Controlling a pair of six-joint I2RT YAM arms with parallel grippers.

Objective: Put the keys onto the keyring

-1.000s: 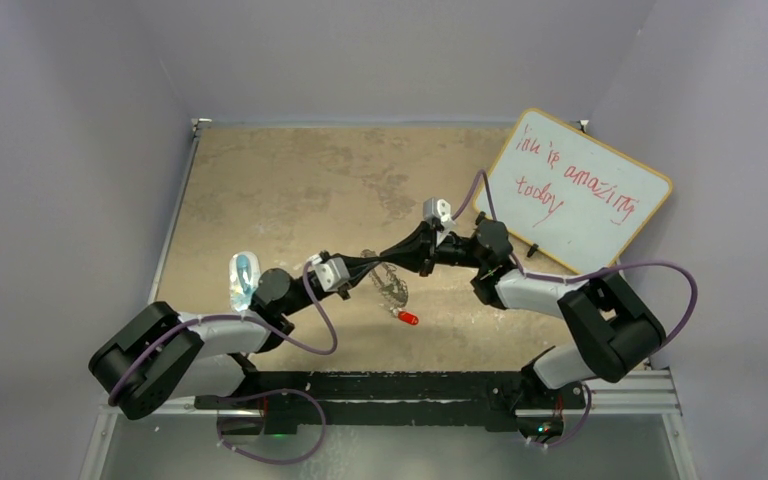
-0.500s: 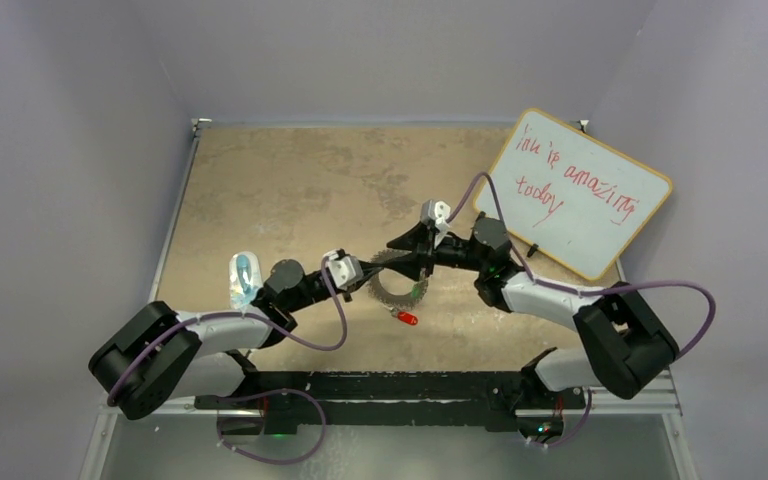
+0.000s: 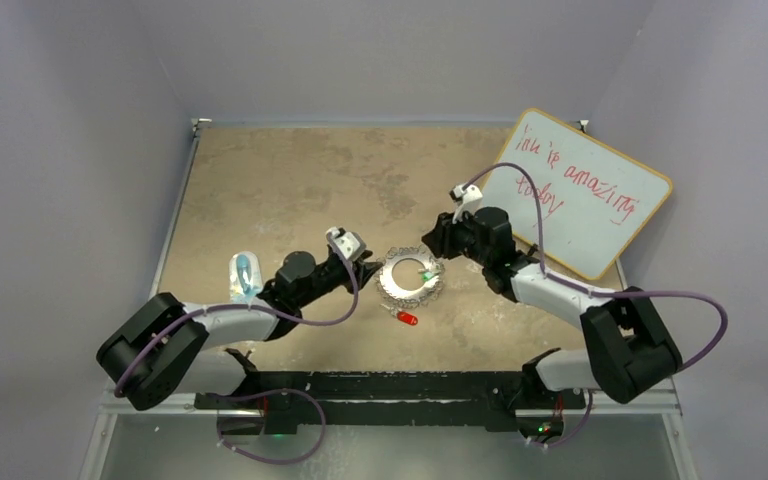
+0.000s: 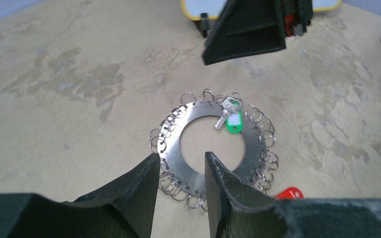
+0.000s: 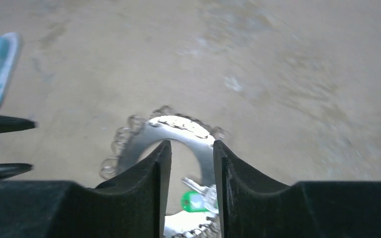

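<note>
- Top external view: the left gripper (image 3: 365,269) sits just left of the keyring (image 3: 390,286), jaws apart and empty.
- Loose on the surface (image 3: 280,190), just near of the ring, lies the red key (image 3: 407,318) (probably the next pick, by its small head).
- On the ring's far-right band rests the green key (image 3: 426,272).
- Beyond it hovers the right gripper (image 3: 430,250), parted and empty.

Left arm (image 3: 225,322) stretched low, forward and rightward. Left hand (image 4: 181,158): fingers parted, narrow gap. Right arm (image 3: 560,295) reached leftward. Right hand (image 5: 191,146): fingers likewise parted, tips pitched down. Hands faced each other, apart.
</note>
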